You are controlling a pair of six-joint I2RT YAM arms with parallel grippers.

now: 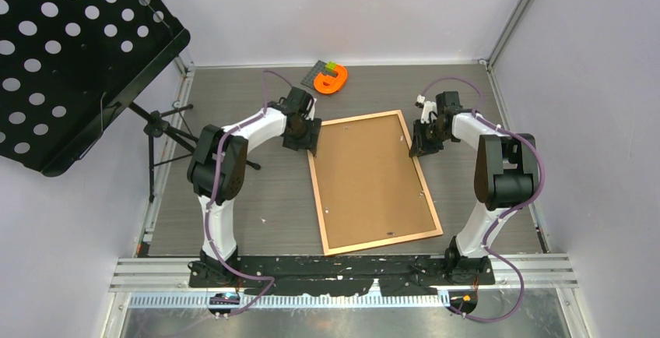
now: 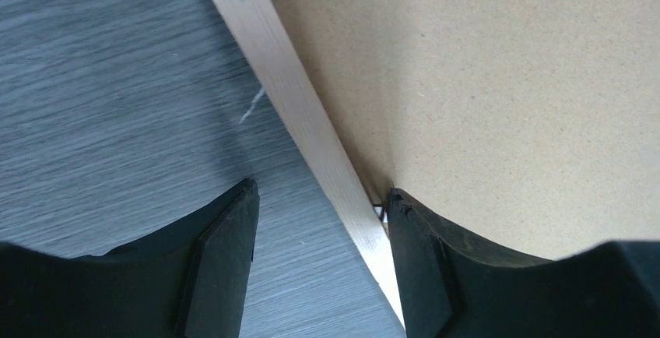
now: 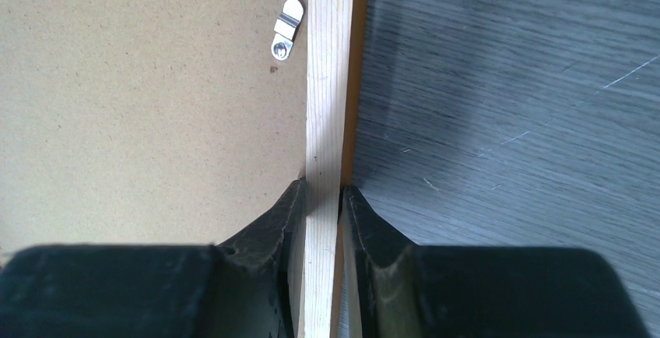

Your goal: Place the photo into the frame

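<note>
Nearest us, the frame (image 1: 381, 242) lies back-up on the middle of the table (image 1: 272, 205). It is slanted, so its near right corner points toward the right arm's base. The brown backing board (image 1: 370, 178) fills its opening. We cannot find the photo in any view, and we cannot tell whether it already sits under the board.

Further along, both arms work at the far half of the frame. The right gripper (image 1: 414, 145) is at the right rail. In its wrist view both fingers (image 3: 284, 221) press flat against the pale wood, one on the board side and one on the table side, so it has the rail pinched. A small metal clip (image 3: 286, 28) sits on the board just beyond the grip.

The left gripper (image 1: 313, 145) is near the far left corner and straddles the left rail with its jaws apart. The inner finger (image 2: 412, 252) touches the rail's inside edge at the board. The outer finger stands clear of the wood over bare table, so nothing is held there.

We judge the step to be taking hold of the frame on both sides. Next, the left jaws need to close squarely on that thin rail without nudging the frame sideways against the right grip. After that, both arms would have to move together.

At the far edge of the table, an orange piece (image 1: 335, 81) rests well clear of the work.
</note>
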